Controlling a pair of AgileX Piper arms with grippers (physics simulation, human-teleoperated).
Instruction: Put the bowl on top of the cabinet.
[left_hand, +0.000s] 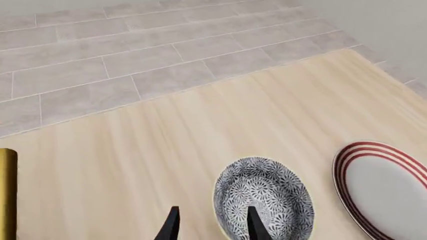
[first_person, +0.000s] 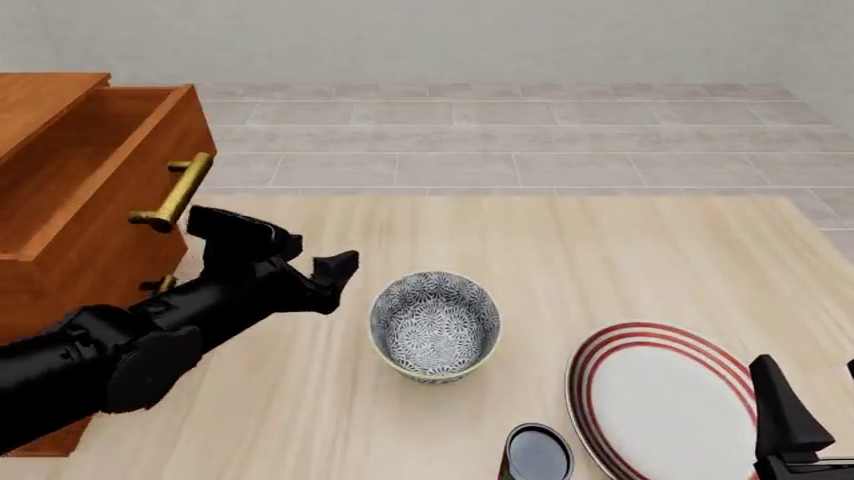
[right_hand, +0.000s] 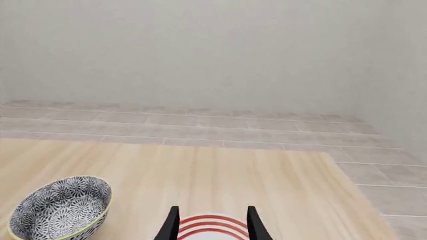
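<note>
**A:** Two arms in shot, but only your left arm (first_person: 147, 335) is really out there. It runs in low from the cabinet (first_person: 80, 210) side, stretched across the table (first_person: 561, 250), with the left gripper (first_person: 327, 280) just beside the bowl (first_person: 434, 325), on its left in the front view. Not touching as far as I can see.

**B:** And the jaws?

**A:** Spread, nothing between them. Your left wrist cam shows both fingers (left_hand: 172, 225) apart, with the bowl (left_hand: 263, 197) right by one fingertip and mostly off to one side of the gap. That view also catches a brass handle (left_hand: 7, 192) at the edge, plus the plate (left_hand: 383, 190).

**B:** Right side?

**A:** Right gripper (first_person: 801, 420) sits at the bottom corner of the front view, over the near edge of the plate (first_person: 667, 400). Its wrist cam has the fingers (right_hand: 171, 225) apart too, holding nothing, with plate rings (right_hand: 210, 224) between them and the bowl (right_hand: 60, 207) well off to the side. Only the front view shows the can (first_person: 537, 452) and the cabinet's open top drawer.

**B:** So the bowl's upright on the table, between cabinet and plate.
</note>
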